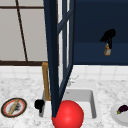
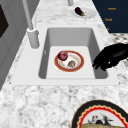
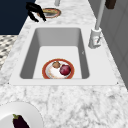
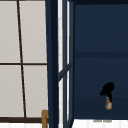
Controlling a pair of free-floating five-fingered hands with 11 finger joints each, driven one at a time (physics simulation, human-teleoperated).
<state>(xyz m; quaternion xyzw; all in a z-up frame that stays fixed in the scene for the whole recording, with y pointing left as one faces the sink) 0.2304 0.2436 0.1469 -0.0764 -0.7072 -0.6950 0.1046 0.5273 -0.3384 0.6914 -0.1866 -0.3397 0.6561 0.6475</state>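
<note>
small tan bottle (image 1: 107, 51) hangs just below your right hand (image 1: 109, 35), fingers pinched on its top; your left hand (image 1: 39, 103), fingers curled, hovers at the white sink's (image 1: 93, 105) edge.

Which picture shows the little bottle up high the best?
The front view: the bottle hangs under the right robot hand, clear against the dark blue cabinet. The upper view shows it too, low down.

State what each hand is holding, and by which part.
The right hand holds a small jar by its top, fingers curled around it, up in the open cabinet. The left hand holds nothing, hovering at the sink's left edge.
</note>
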